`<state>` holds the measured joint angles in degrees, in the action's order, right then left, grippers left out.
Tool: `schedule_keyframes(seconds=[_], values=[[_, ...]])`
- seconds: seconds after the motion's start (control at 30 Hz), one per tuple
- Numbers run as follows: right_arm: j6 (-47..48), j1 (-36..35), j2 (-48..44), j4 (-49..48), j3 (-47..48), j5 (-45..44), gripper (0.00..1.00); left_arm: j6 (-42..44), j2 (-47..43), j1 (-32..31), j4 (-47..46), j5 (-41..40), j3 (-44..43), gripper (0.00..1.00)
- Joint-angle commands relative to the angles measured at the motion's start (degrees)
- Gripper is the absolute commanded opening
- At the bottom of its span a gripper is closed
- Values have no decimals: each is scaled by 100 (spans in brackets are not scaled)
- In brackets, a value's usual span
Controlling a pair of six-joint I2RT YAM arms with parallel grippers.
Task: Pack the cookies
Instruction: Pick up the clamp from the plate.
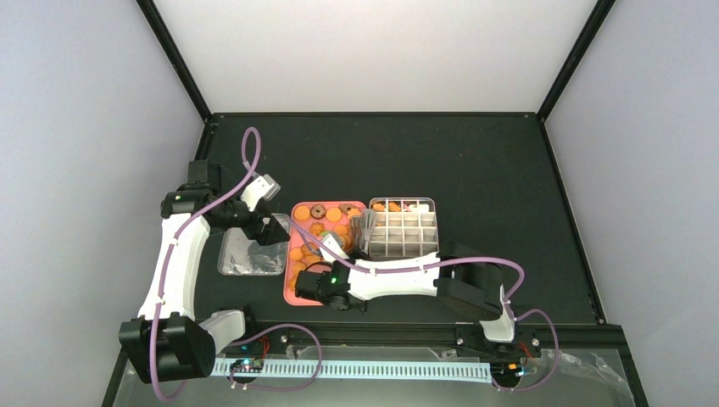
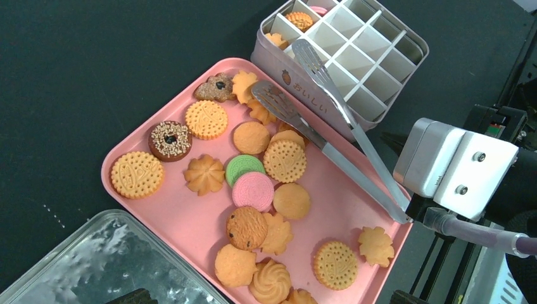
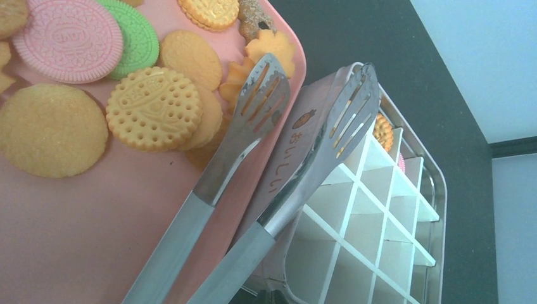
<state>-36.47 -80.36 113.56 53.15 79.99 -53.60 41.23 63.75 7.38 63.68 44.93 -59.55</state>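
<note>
Several cookies (image 2: 253,190) lie on the pink tray (image 2: 190,221): orange rounds, flower shapes, a pink one, a green one and brown ones. They also show in the top view (image 1: 318,233) and the right wrist view (image 3: 155,107). A few cookies (image 2: 301,19) sit in far cells of the white gridded tin (image 2: 297,76). My right gripper (image 1: 343,254) is shut on metal tongs (image 3: 253,126), which are open. One blade is over tray cookies, the other over the tin's wall. My left gripper (image 1: 270,227) is open and empty, above the tray's left edge.
A clear plastic container (image 1: 250,259) lies left of the pink tray, under the left gripper; it also shows in the left wrist view (image 2: 95,259). The tin (image 1: 432,222) stands against the tray's right side. A black rail runs along the table's near edge.
</note>
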Motion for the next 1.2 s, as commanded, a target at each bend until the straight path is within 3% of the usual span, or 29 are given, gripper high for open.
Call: schedule_keyframes(seconds=[0.0, 0.1, 0.2, 0.37, 0.5, 0.6, 0.73, 1.17], values=[[-124, -33, 16, 65, 140, -313, 1, 85, -79, -26, 102, 174, -162, 99], [-267, -30, -40, 36, 64, -165, 10, 93, -74, -20, 123, 175, -178, 99], [-412, 33, -580, -527, -504, 528, 47, 142, -98, -24, 153, 159, -182, 99], [-313, 407, -2391, -2625, -2210, 1932, 63, 195, -143, -25, 169, 144, -154, 99], [-255, 724, -3044, -3272, -2677, 2919, 66, 176, -135, -27, 150, 176, -160, 99], [-229, 788, -2970, -3446, -2690, 3296, 66, 170, -132, -33, 145, 193, -162, 99], [-406, 962, -2543, -3152, -2459, 3528, 61, 196, -169, -27, 156, 178, -156, 99], [-396, 1137, -1941, -3530, -2376, 3773, 57, 235, -230, -34, 181, 185, -145, 99]])
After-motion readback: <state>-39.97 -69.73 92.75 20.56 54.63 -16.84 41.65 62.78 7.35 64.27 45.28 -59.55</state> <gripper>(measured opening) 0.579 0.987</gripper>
